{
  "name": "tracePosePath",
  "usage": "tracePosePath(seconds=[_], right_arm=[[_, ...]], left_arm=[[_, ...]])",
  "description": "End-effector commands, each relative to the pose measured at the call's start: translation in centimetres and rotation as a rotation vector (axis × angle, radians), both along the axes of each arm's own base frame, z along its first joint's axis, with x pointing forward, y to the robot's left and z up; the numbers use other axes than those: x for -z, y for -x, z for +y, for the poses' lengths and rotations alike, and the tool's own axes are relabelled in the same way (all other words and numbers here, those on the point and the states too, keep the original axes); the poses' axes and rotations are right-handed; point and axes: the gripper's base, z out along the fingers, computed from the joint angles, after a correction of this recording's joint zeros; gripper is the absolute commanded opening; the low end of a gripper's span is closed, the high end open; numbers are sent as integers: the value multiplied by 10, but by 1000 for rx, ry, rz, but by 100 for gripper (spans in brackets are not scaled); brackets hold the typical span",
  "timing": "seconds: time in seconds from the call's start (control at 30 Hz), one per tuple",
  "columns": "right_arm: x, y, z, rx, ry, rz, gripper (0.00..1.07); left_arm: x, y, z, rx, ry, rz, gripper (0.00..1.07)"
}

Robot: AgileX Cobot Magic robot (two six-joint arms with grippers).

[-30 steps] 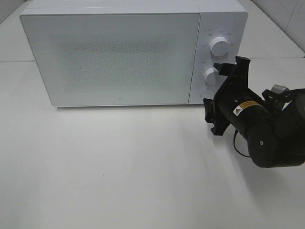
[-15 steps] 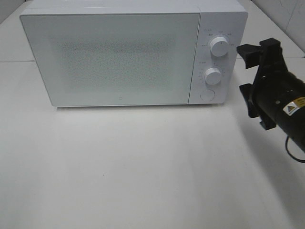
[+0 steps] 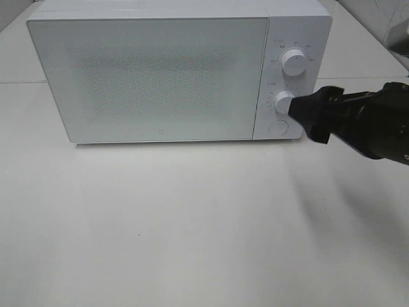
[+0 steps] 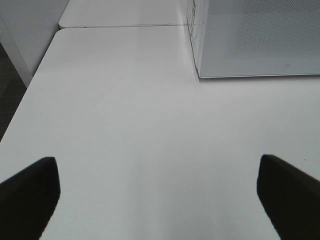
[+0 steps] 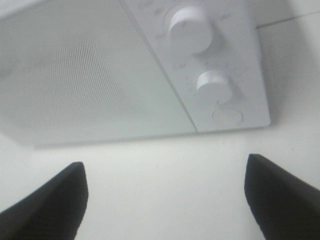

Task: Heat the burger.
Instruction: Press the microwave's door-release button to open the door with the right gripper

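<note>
The burger is not in view in any frame. A white microwave stands at the back of the table with its door shut. My right gripper is open and empty, seen edge-on just right of the lower knob on the control panel, not clearly touching it. In the right wrist view its fingers are spread wide, facing the panel with the upper knob, lower knob and round button. My left gripper is open and empty over bare table.
The white table stretches in front of the microwave. The left wrist view shows the microwave's front left corner, a table seam behind it and the table's edge with dark floor beyond.
My right arm swung away to the right of the panel, then came back turned edge-on, its tip now beside the lower knob. The microwave has not moved.
</note>
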Motion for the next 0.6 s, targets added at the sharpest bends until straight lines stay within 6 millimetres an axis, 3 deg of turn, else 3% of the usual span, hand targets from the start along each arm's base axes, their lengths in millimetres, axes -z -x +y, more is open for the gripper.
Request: tracePosePath(seconds=[0.03, 0.17, 0.3, 0.37, 0.4, 0.43, 0.47, 0.53, 0.6], right_arm=[[-11, 5, 7, -186, 183, 113, 76], [-28, 3, 11, -281, 294, 182, 76], [-34, 1, 6, -223, 284, 263, 77], [-37, -5, -13, -124, 324, 356, 78], [-37, -5, -13, -124, 324, 356, 78], [-40, -9, -31, -54, 376, 409, 78], [-40, -9, -31, -54, 376, 409, 78], [-46, -14, -61, 60, 442, 483, 78], [-47, -14, -70, 96, 446, 507, 78]], left_arm=[[0, 3, 0, -2, 3, -18, 104], [0, 3, 0, -2, 3, -18, 104], [0, 3, 0, -2, 3, -18, 104], [0, 3, 0, -2, 3, -18, 104], [0, 3, 0, -2, 3, -18, 104], [0, 3, 0, -2, 3, -18, 104], [0, 3, 0, -2, 3, -18, 104], [0, 3, 0, -2, 3, -18, 104], [0, 3, 0, -2, 3, -18, 104]])
